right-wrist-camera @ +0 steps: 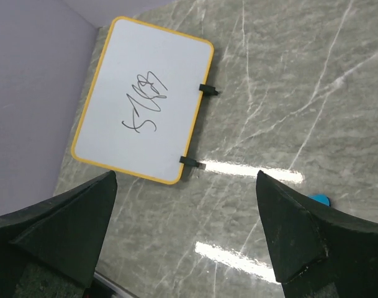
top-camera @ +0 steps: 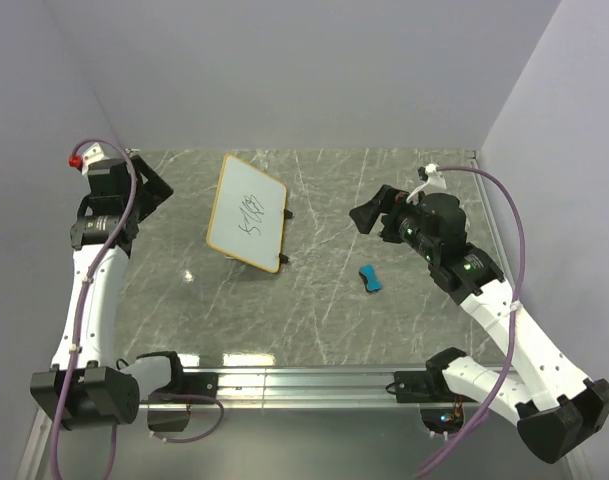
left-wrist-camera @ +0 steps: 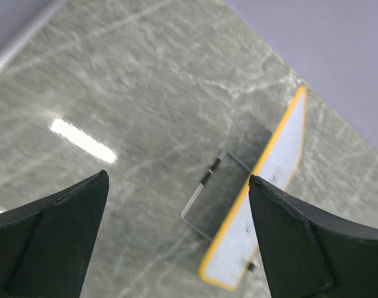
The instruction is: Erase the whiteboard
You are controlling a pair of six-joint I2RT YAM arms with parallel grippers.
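The whiteboard [top-camera: 248,212], white with a yellow frame and small black feet, stands tilted on the marble table [top-camera: 314,330] at centre left, with a black scribble on its face. It also shows in the right wrist view [right-wrist-camera: 142,99] and edge-on in the left wrist view [left-wrist-camera: 263,214]. A small blue eraser block [top-camera: 370,278] lies on the table to the right of the whiteboard; only its edge shows in the right wrist view [right-wrist-camera: 320,199]. My left gripper [top-camera: 156,190] is open and empty, to the left of the board. My right gripper [top-camera: 367,213] is open and empty, above the eraser.
Grey walls close the table at the back and both sides. A metal rail [top-camera: 304,380] runs along the near edge between the arm bases. A thin wire stand [left-wrist-camera: 204,198] props the board from behind.
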